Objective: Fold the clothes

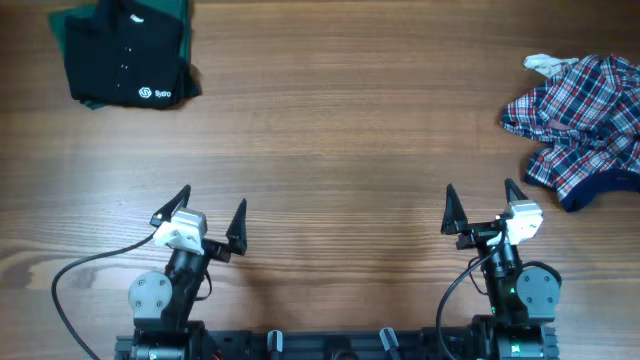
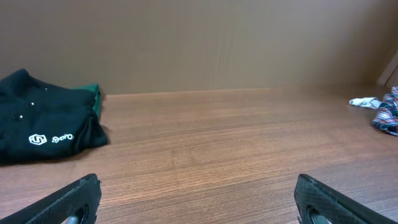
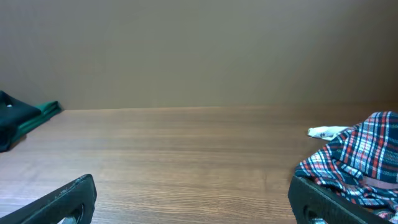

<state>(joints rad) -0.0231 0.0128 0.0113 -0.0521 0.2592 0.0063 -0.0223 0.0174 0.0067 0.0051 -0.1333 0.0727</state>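
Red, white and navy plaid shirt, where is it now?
In the overhead view the plaid shirt lies crumpled at the table's right edge, ahead of the open right gripper, an off-white cloth at its far corner.

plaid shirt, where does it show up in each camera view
Overhead: shirt lies crumpled at the right edge, upper half.
Left wrist: shirt is only a sliver at the far right edge.
Right wrist: shirt is in the lower right.
Shared landmark: the white cloth beside it, in all three views.
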